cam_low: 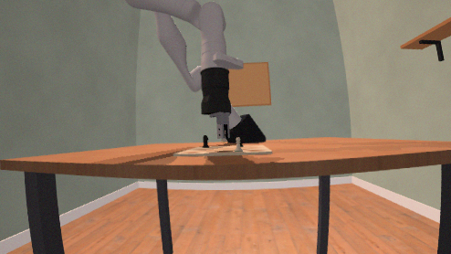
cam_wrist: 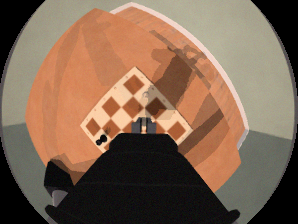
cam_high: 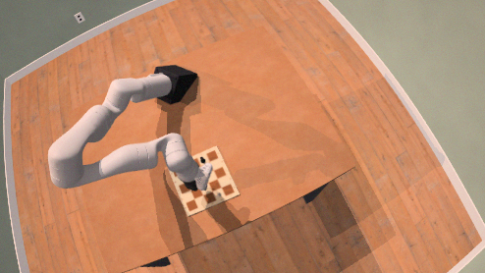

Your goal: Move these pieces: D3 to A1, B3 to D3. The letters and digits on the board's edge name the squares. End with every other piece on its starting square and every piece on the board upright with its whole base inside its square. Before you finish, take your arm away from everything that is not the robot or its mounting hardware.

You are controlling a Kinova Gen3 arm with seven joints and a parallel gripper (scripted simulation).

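Note:
The small chessboard (cam_high: 209,183) lies on the table and also shows in the wrist view (cam_wrist: 133,111). My gripper (cam_low: 222,133) points straight down over the board, a little above its surface. It is shut on a small chess piece (cam_wrist: 144,123), which the fingers mostly hide, so I cannot tell its colour. A black piece (cam_low: 205,141) stands upright on the board to the left of the gripper; it also shows from above (cam_high: 202,160) and in the wrist view (cam_wrist: 101,139). A white piece (cam_low: 237,144) stands upright on the board to the gripper's right.
The arm's black base (cam_high: 176,83) stands on the table behind the board. The arm's forearm (cam_high: 133,159) reaches high over the table left of the board. The table's front edge (cam_low: 228,166) lies close to the board.

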